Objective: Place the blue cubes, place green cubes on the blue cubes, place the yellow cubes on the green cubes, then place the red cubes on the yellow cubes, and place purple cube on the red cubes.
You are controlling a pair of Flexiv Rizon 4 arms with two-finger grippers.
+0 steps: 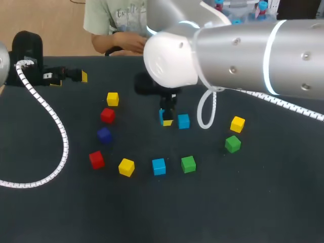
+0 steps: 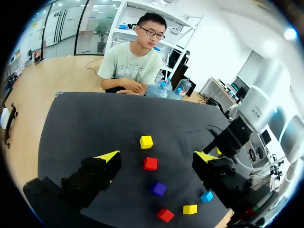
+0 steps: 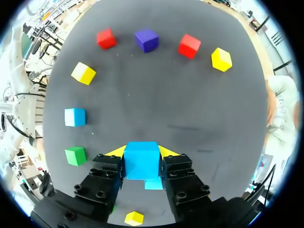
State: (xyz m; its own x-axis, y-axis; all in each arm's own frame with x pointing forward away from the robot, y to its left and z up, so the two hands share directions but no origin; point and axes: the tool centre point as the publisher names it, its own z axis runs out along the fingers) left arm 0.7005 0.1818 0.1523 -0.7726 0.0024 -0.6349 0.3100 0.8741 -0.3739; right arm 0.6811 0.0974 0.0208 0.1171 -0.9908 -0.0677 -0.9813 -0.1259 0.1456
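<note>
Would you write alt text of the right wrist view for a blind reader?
The right gripper is shut on a blue cube. Ahead on the dark table lie a purple cube, two red cubes and two yellow cubes; another blue cube and a green cube sit beside it.

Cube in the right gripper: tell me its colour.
Blue. The cube, held in the right gripper, shows best in the right wrist view.

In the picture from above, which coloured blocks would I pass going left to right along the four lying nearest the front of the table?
red cube → yellow cube → blue cube → green cube
</note>
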